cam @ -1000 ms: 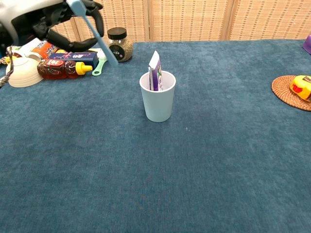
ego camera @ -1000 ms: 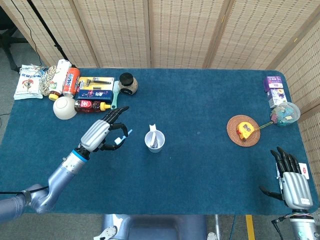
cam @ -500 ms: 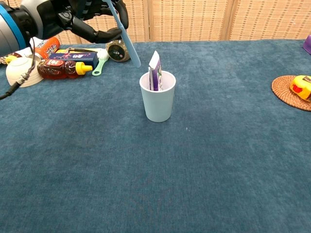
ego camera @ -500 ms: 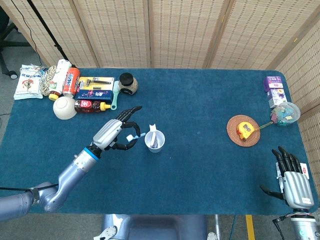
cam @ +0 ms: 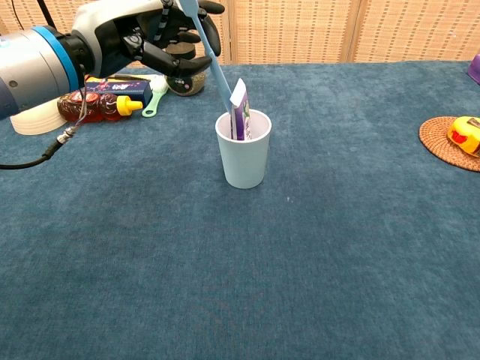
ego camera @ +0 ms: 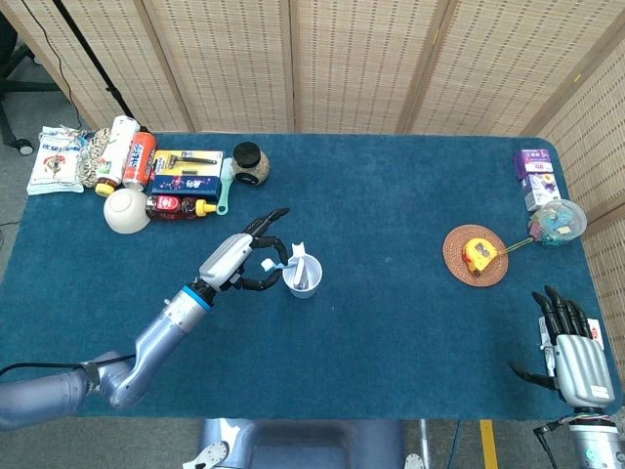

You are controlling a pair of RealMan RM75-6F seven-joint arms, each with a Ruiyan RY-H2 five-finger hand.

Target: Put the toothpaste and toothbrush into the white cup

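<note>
The white cup (ego camera: 302, 277) (cam: 243, 159) stands mid-table with the purple and white toothpaste tube (cam: 238, 110) (ego camera: 304, 268) upright inside it. My left hand (ego camera: 241, 261) (cam: 147, 39) hovers just left of the cup and pinches a light blue toothbrush (cam: 211, 58) (ego camera: 279, 264). The brush slants down to the right, and its lower end is at the cup's rim beside the tube. My right hand (ego camera: 571, 354) hovers above the table's near right corner, fingers spread, holding nothing.
A white bowl (ego camera: 127, 210), red bottle (ego camera: 176, 206), razor pack (ego camera: 187, 158), dark jar (ego camera: 250, 162), cans and a bag crowd the far left. A woven coaster (ego camera: 476, 255) with a yellow tape measure, a round container (ego camera: 558, 222) and a purple box (ego camera: 536, 162) sit at the right.
My left hand has carried the toothbrush rightward to the cup, and the brush's lower end has come down to the rim. The right hand stays still.
</note>
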